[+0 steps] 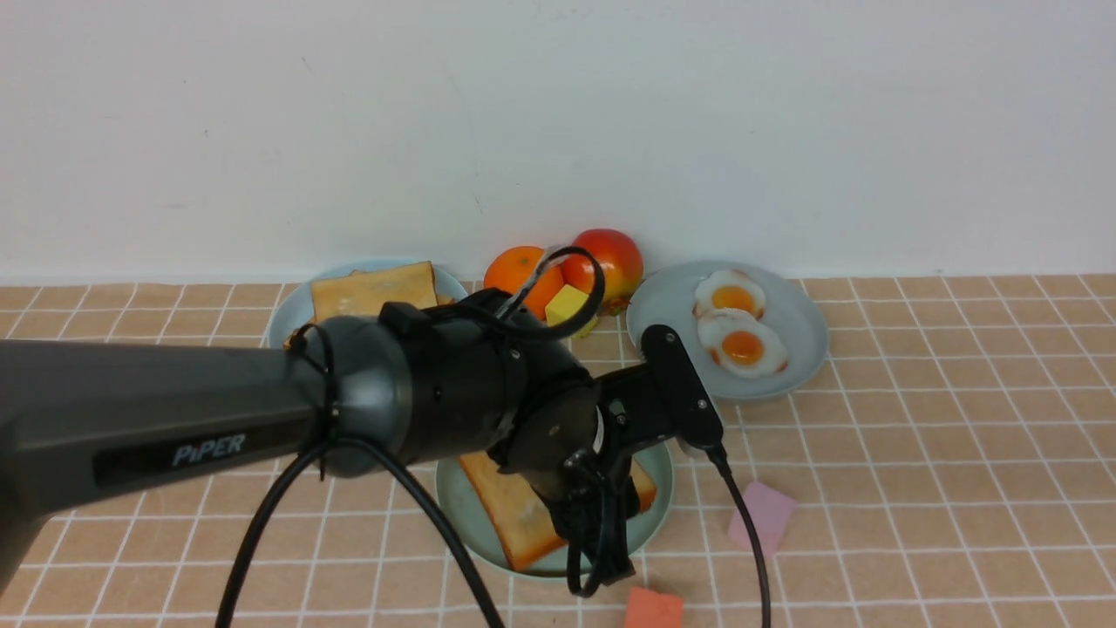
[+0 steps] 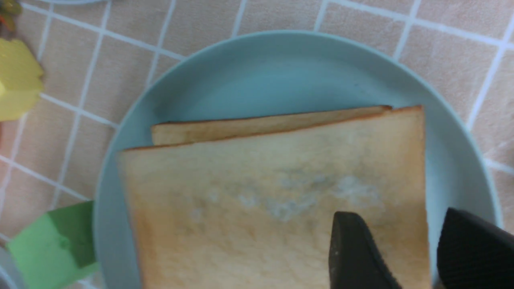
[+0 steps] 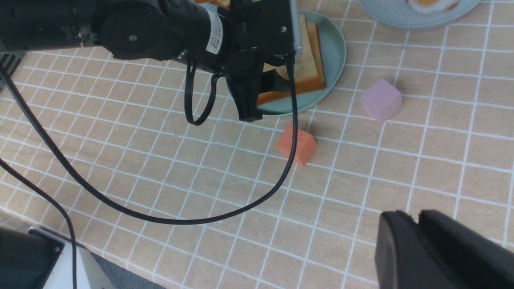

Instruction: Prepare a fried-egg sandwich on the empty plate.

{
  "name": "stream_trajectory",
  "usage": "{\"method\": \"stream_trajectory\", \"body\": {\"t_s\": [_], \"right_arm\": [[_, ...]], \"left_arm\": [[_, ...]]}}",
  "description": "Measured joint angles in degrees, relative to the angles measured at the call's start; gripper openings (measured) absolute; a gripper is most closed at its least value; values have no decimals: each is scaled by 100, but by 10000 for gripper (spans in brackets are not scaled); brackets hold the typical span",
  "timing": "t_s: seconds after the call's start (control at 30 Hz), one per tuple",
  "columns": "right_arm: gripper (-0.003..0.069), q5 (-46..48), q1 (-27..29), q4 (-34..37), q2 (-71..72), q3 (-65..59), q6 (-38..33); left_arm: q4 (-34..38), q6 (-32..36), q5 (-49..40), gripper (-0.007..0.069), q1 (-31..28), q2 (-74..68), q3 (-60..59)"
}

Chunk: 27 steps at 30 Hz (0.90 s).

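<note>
The mint-green plate [image 1: 453, 497] holds two toast slices stacked slightly askew; the top slice [image 2: 261, 200] covers most of the lower one [image 2: 241, 128]. My left gripper [image 2: 401, 214] hovers over the stack's edge, open. One finger [image 2: 353, 249] is over the top slice and the other is over the plate's rim. In the front view the left gripper [image 1: 602, 567] hides part of the toast [image 1: 514, 515]. Two fried eggs [image 1: 743, 346] lie on a blue-grey plate [image 1: 785, 384] at the back right. My right gripper [image 3: 417, 216] is shut and empty, above bare table nearer the front.
Another blue-grey plate [image 1: 292, 318] at the back left holds more toast [image 1: 375, 292]. An orange [image 1: 514, 269], a red fruit [image 1: 615, 257] and a yellow block [image 1: 567, 305] stand by the wall. A pink block [image 1: 760, 516], an orange-red block [image 1: 654, 608] and a green block [image 2: 52, 241] lie near the mint plate.
</note>
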State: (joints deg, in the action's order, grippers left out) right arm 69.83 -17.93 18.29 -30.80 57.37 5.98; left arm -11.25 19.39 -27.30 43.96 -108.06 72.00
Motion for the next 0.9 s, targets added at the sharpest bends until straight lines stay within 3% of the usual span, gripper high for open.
{"method": "stream_trajectory", "body": {"t_s": [0.47, 0.63, 0.7, 0.73, 0.9], "right_arm": [[85, 13, 0, 2, 64, 0, 0], [85, 82, 0, -401, 64, 279, 0], [85, 103, 0, -649, 76, 505, 0], [85, 86, 0, -748, 110, 562, 0], [85, 4, 0, -1044, 504, 492, 8]], "left_arm": [[427, -6, -170, 314, 0, 721, -12], [912, -700, -296, 153, 0, 2189, -18], [1236, -1111, -279, 12, 0, 3243, -99], [1302, -1181, -234, -13, 0, 3670, -214], [1496, -1336, 402, -13, 0, 5609, -1499]]}}
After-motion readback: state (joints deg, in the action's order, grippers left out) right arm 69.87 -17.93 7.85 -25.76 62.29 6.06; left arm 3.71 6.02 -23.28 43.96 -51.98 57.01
